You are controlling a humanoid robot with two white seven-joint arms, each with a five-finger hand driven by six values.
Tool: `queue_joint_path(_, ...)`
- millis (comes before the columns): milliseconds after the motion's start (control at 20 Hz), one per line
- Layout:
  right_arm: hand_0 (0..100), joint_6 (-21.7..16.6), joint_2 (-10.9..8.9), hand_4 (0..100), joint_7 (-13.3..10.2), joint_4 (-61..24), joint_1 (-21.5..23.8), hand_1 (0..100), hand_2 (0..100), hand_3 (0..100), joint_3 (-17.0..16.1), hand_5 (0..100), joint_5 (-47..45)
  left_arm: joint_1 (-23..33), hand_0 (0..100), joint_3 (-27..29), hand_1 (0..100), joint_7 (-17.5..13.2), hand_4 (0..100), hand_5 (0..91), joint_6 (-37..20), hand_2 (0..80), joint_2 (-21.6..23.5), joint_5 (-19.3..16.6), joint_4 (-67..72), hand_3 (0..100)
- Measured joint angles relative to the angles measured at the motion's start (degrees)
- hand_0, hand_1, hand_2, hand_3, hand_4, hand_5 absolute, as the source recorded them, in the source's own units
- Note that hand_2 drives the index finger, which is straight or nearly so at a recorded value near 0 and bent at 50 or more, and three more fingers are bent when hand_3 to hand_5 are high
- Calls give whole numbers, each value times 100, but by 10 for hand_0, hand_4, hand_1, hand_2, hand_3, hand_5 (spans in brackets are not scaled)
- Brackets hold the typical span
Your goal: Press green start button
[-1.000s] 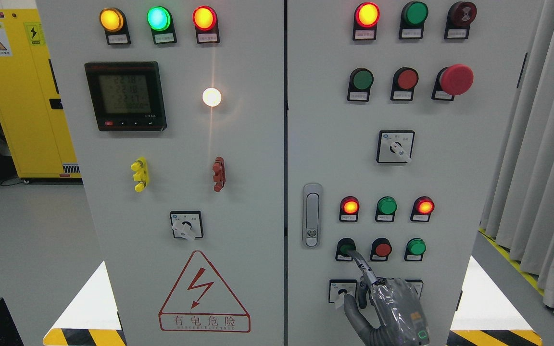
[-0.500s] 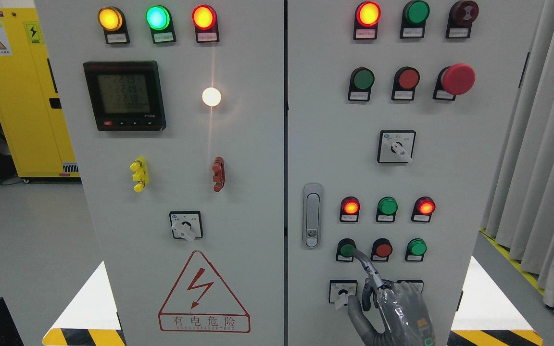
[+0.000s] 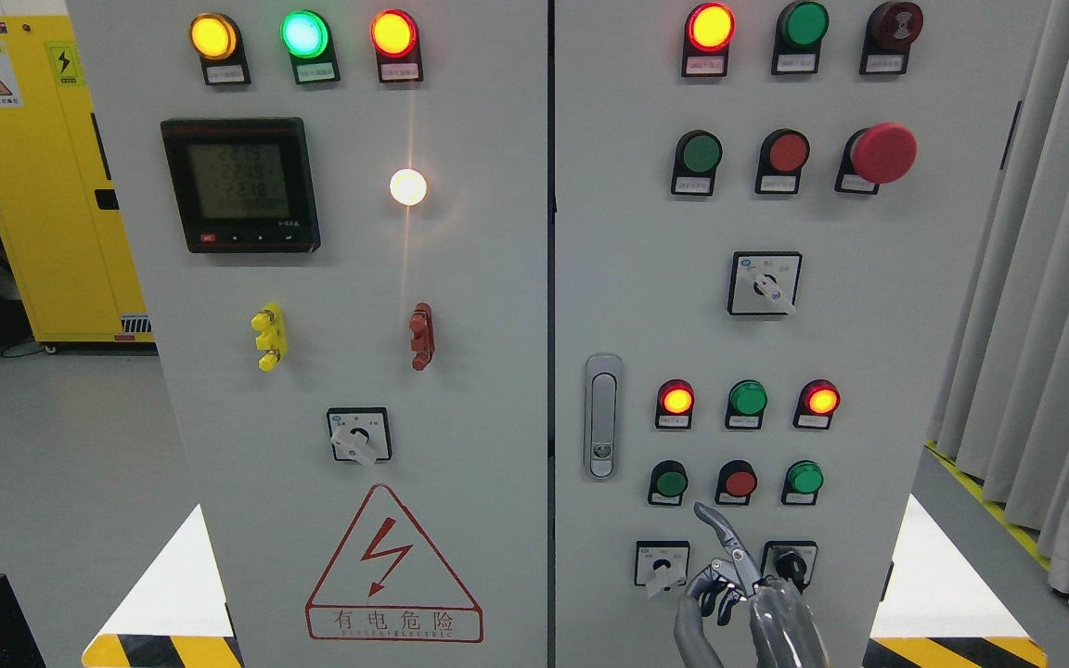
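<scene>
One hand in view, right, at bottom edge of right cabinet door; left not seen. Index finger extended, other fingers curled, nothing held. Fingertip now clear of green button, just below and right of it; half a second ago in contact with button face. Hand dropped lower in frame since then. Button sits leftmost in lower row, beside red button, under lit red lamp. Green lamp not visibly brighter than before. Likely press delivered, retreat underway; effect unconfirmed from lamps.
</scene>
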Motion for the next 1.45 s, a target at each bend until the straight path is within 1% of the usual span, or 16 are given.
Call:
queue_joint_path(50, 722, 52, 0, 221, 33, -82, 71, 649, 0, 165, 19, 186, -324, 0, 120, 0, 556, 0, 0, 0, 0, 0, 0, 0, 0, 0)
queue_joint_path(200, 683, 153, -6, 190, 154, -300, 275, 610, 0, 142, 65, 157, -1165, 0, 120, 0, 556, 0, 0, 0, 0, 0, 0, 0, -1, 0)
queue_joint_path(400, 625, 156, -9, 149, 268, -539, 408, 593, 0, 105, 119, 126, -1671, 0, 120, 0, 556, 0, 0, 0, 0, 0, 0, 0, -1, 0)
queue_joint_path(500, 586, 156, -10, 134, 292, -626, 448, 594, 0, 99, 146, 115, -1733, 0, 120, 0, 556, 0, 0, 0, 0, 0, 0, 0, -1, 0)
queue_joint_path(750, 551, 122, -18, 128, 305, -793, 502, 596, 0, 98, 202, 107, -1750, 0, 120, 0, 556, 0, 0, 0, 0, 0, 0, 0, -1, 0)
queue_joint_path(1450, 522, 132, -34, 140, 323, -993, 538, 599, 0, 120, 316, 114, -1759, -1, 120, 0, 556, 0, 0, 0, 0, 0, 0, 0, -1, 0)
